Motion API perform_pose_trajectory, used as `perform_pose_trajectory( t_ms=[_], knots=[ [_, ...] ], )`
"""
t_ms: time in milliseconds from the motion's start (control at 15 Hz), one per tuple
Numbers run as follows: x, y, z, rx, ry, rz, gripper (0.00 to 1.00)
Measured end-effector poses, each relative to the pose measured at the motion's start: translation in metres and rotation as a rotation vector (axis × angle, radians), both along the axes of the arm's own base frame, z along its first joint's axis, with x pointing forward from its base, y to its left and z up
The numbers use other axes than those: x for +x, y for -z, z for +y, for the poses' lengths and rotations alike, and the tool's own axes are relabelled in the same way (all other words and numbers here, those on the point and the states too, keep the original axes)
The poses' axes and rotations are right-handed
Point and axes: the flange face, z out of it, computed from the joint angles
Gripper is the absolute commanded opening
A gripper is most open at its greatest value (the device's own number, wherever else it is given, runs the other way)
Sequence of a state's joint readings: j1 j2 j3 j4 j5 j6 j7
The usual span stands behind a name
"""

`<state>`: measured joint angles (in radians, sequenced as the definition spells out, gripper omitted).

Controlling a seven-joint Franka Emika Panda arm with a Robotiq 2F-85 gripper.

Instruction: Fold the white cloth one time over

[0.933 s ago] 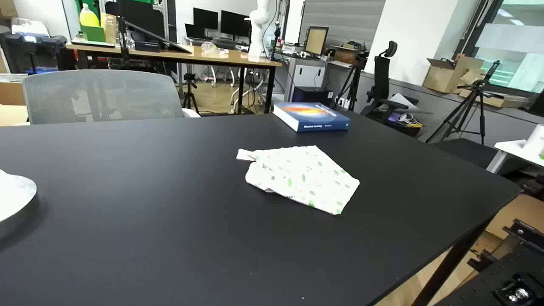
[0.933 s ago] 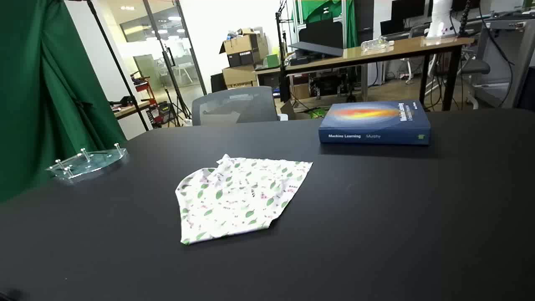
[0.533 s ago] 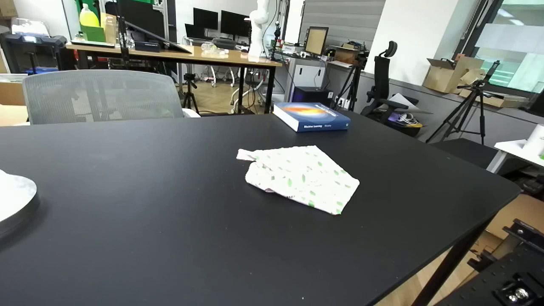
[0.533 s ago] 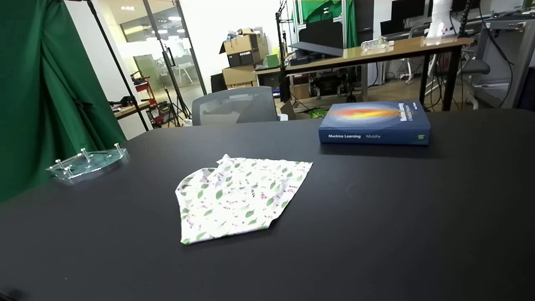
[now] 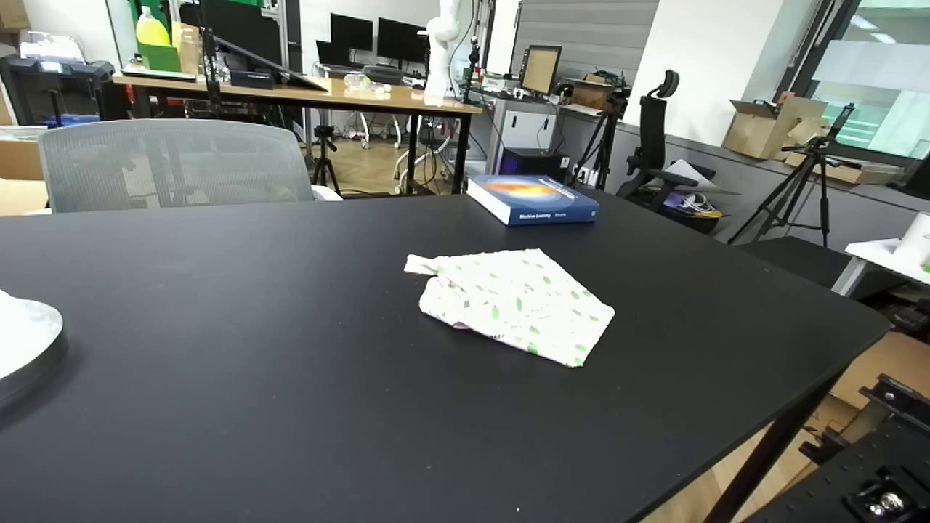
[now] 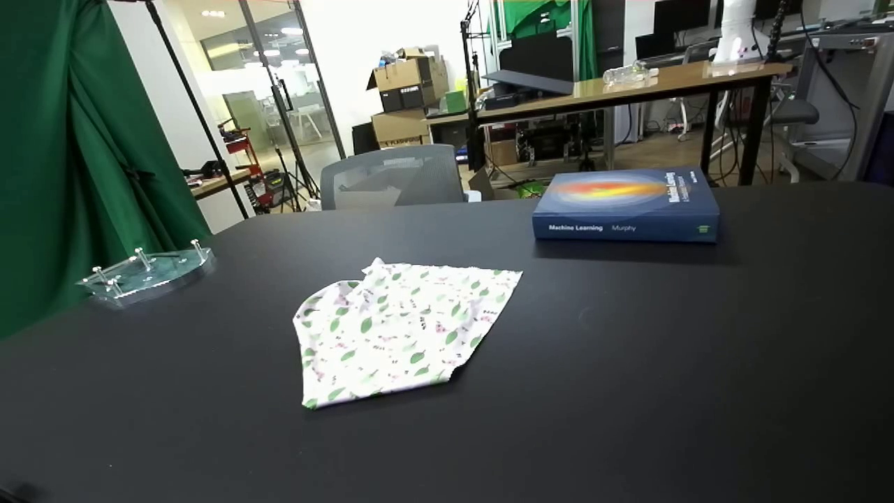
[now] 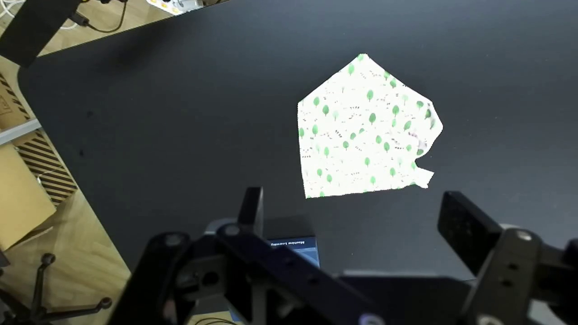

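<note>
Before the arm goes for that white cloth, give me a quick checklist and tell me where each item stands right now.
1. Gripper open: ok, jaws wide apart, holding nothing.
2. White cloth whole in the wrist view: ok, its full outline shows.
3. White cloth smooth for folding: not ok, rumpled along one side.
4. Blue book clear of the cloth: ok, it lies apart from it in both exterior views.
5. White cloth fully on the table: ok, no part hangs over an edge.
6. Gripper height above the cloth: ok, well above it, though neither exterior view shows the gripper clearly.
</note>
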<state>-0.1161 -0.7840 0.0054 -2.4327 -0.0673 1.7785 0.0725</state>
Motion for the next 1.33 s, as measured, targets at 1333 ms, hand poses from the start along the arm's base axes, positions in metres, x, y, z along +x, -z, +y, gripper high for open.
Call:
perform_pose_trajectory(
  t_ms=[1333],
  knots=[
    [0.066,0.048,-0.039,-0.031,0.053,-0.258,1.0]
  ],
)
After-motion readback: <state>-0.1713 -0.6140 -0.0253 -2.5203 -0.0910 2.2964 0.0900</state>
